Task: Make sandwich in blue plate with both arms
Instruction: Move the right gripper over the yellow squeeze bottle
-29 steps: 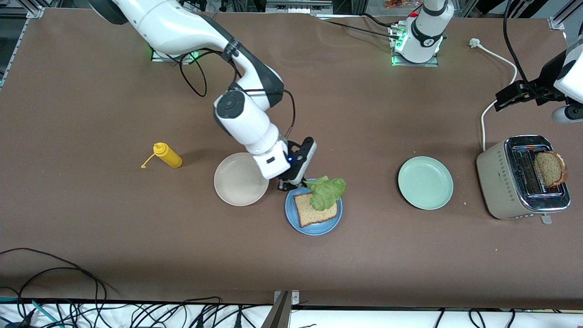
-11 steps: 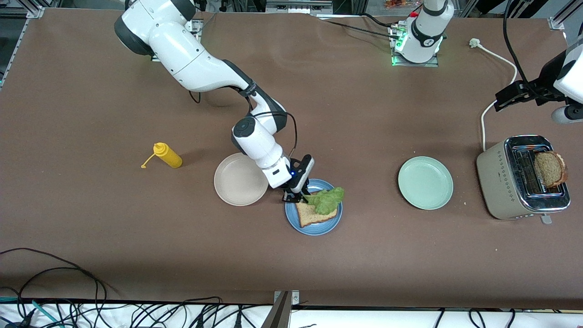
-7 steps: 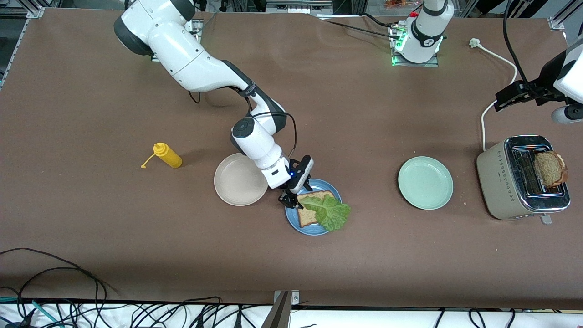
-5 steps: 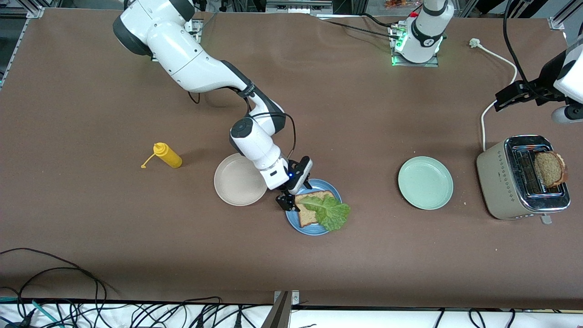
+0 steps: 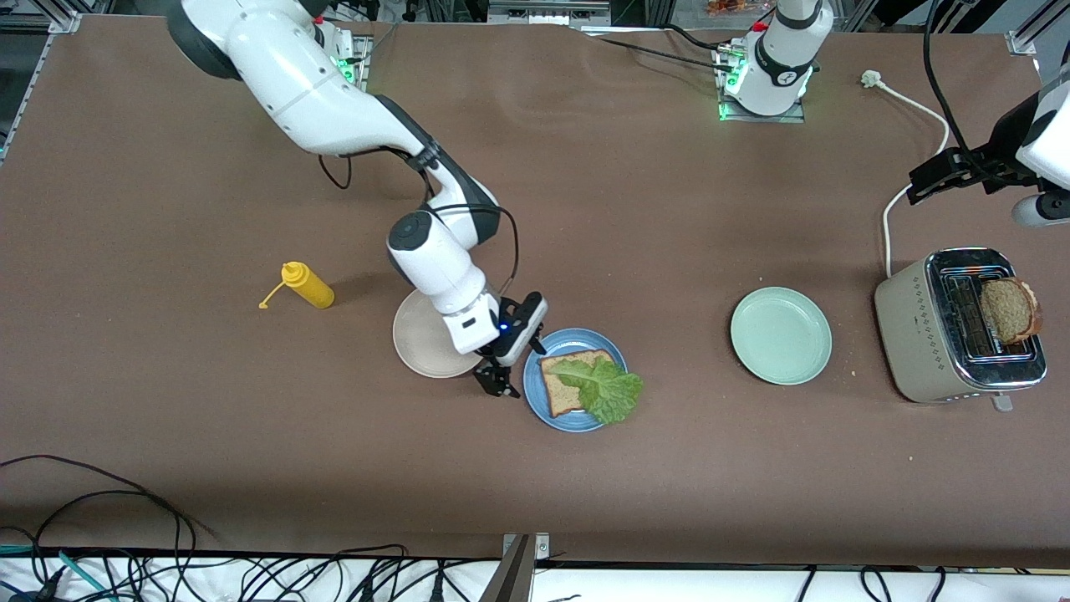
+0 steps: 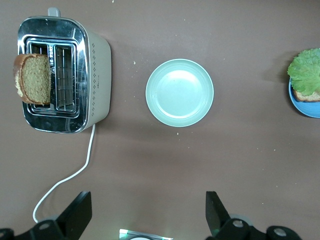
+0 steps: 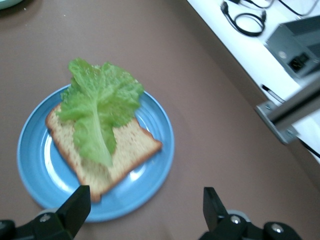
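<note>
On the blue plate [image 5: 575, 380], near the middle of the desk [image 5: 167, 418], 1 slice of bread [image 5: 562, 385] lies flat with a lettuce leaf [image 5: 606, 389] draped over it, the leaf's frilled edge hanging past the plate rim toward the left arm's end of the desk. The right tool [image 5: 495, 380], fingers apart and gripping nothing, hovers just beside the plate, over the gap between it and the cream plate [image 5: 422, 339].

The second slice [image 5: 1010, 310] stands upright in the toaster [image 5: 953, 330] at the left arm's end of the desk, with the mint-green plate [image 5: 781, 335] between toaster and sandwich. The left tool [image 6: 147, 220], fingers spread wide and empty, waits high over the desk near the toaster.

The risks look plain enough. The lettuce sits off-centre and loose; a top slice lowered on it could push the leaf further off the bread or settle tilted. Pulling the slice from the toaster slot at an angle might snag it or crumble the crust. The right arm, close to the plate, could nudge it or cross the path of the incoming left arm. A yellow squeeze bottle [image 5: 308, 285] stands upright toward the right arm's end.
</note>
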Available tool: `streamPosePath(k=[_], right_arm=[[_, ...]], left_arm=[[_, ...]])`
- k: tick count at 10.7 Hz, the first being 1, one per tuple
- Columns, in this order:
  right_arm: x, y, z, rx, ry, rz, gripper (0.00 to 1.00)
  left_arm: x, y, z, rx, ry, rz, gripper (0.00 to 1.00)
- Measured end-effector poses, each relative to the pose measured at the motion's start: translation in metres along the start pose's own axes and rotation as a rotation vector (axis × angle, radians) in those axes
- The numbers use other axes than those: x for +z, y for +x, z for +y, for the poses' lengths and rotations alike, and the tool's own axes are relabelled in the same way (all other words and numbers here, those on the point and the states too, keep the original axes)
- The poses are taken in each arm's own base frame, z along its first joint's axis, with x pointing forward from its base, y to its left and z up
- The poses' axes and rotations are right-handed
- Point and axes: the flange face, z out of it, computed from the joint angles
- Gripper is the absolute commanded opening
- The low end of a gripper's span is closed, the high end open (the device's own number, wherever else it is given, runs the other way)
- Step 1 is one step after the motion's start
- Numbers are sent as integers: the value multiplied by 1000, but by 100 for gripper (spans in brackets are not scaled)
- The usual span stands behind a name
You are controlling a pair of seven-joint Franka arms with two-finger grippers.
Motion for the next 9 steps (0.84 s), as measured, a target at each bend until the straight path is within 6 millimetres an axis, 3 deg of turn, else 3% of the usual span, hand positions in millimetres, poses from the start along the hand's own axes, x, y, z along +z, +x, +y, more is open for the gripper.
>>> streamPosePath(k=[2,5,7,9], right_arm=[[-57,10,20,21,10,-93,100],[-167,18,49,152,109,-316,100],[-232,-1,81,194,125,-440,100],[-277,-36,112,187,150,-540,100]], left_arm=[[0,0,0,0,0,0,100],[0,0,0,1,0,1,100],[0,0,0,0,0,1,100],[0,0,0,0,0,1,100]])
